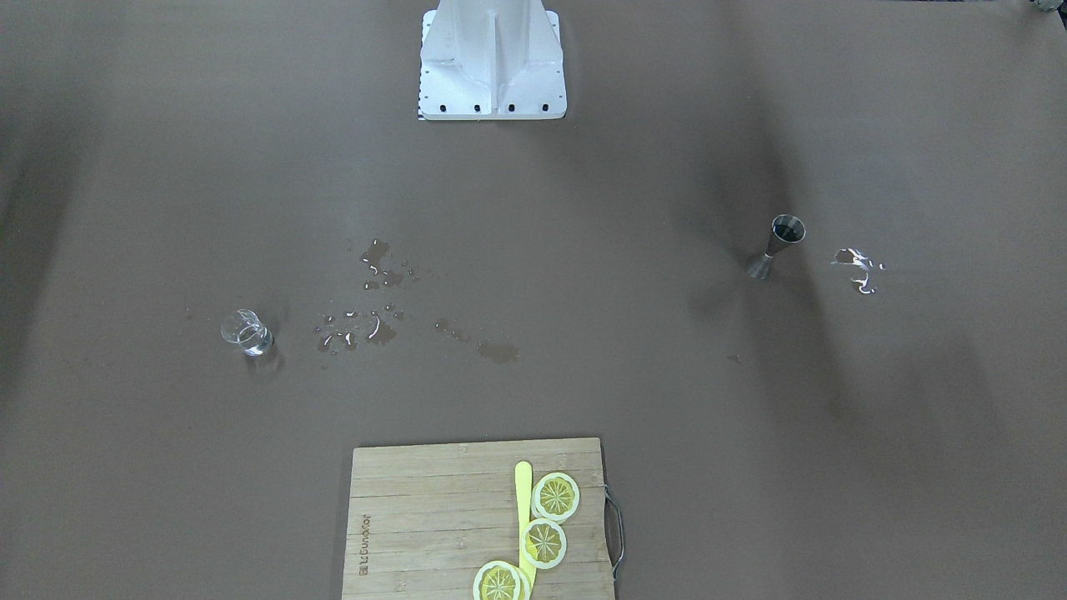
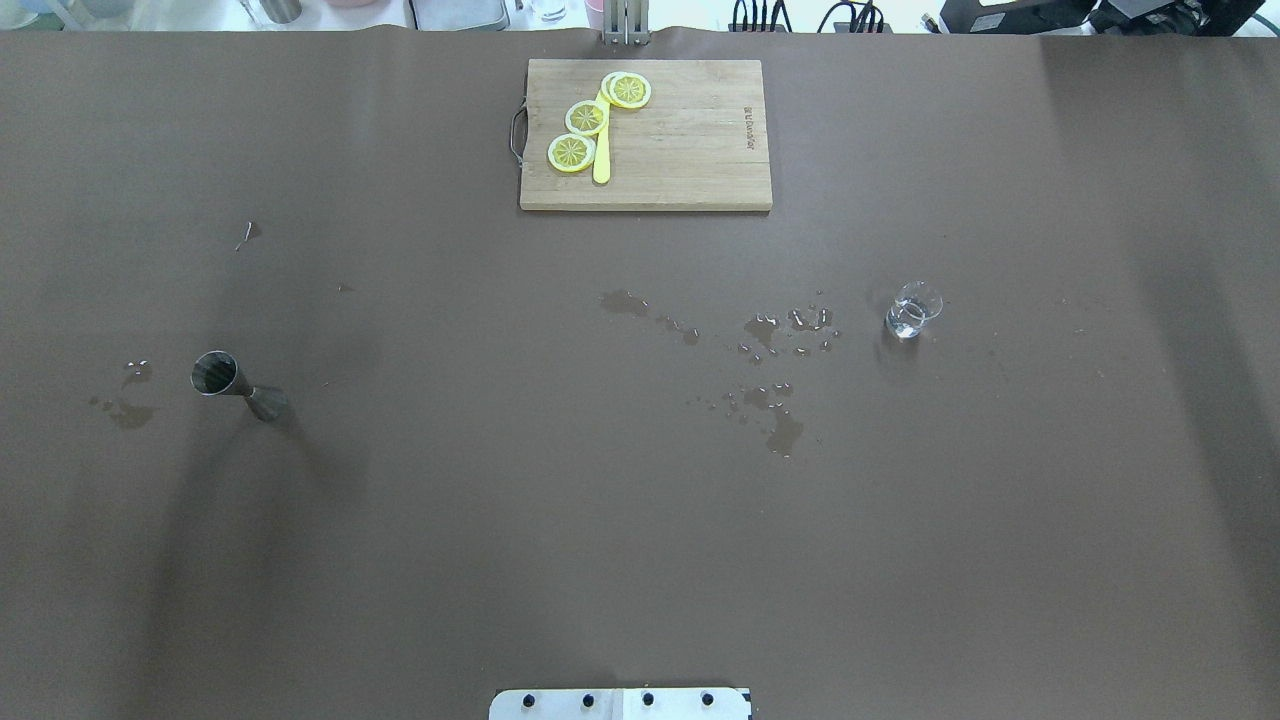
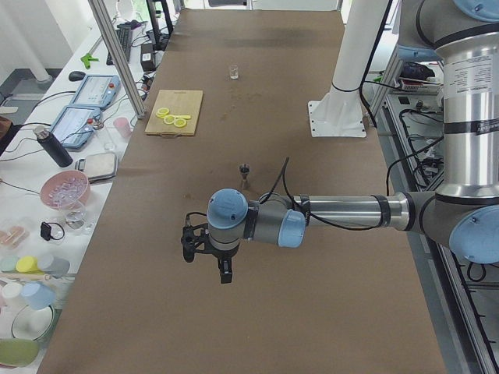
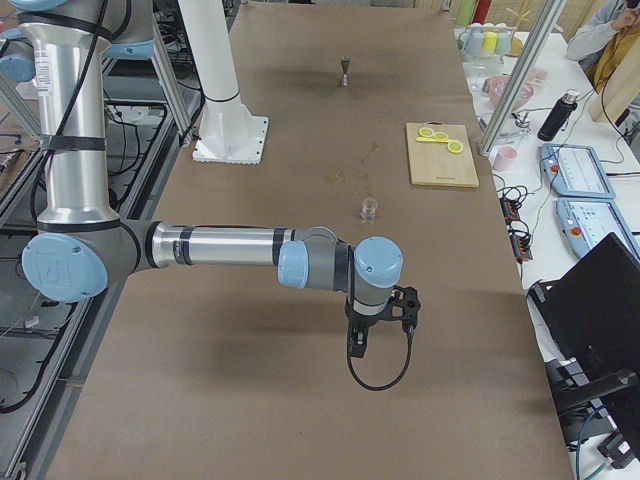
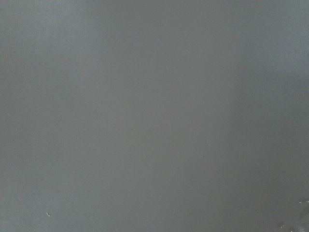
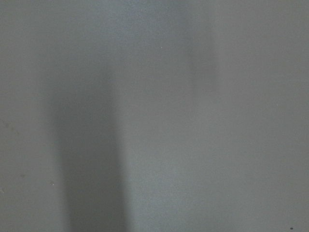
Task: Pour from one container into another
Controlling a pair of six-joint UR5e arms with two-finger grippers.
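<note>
Status: pour not yet started, by my reading. You have the clear glass (image 2: 913, 310) standing upright at the middle right of the overhead view and the metal jigger (image 2: 235, 385) upright at the middle left, well apart, with nothing touching either. Reaching, gripping, carrying and tilting all remain for you to do.

Left gripper (image 3: 207, 262) hangs over bare table in the lower centre of the left side view, holding nothing. Right gripper (image 4: 378, 318) does likewise in the right side view. Both pincers are spread wide open. Both wrist cameras show only plain surface.

Materials: the glass is short, rounded and thick-based. It appears to hold a little clear liquid, though it shows too small to be sure. The jigger is grey metal, two cones joined at a narrow waist, dark inside. Matte brown table covering (image 2: 640, 560) carries glossy wet patches (image 2: 783, 428) near centre and beside the jigger. A slatted bamboo cutting board (image 2: 690, 150) at top centre bears lemon slices (image 2: 572, 152).
</note>
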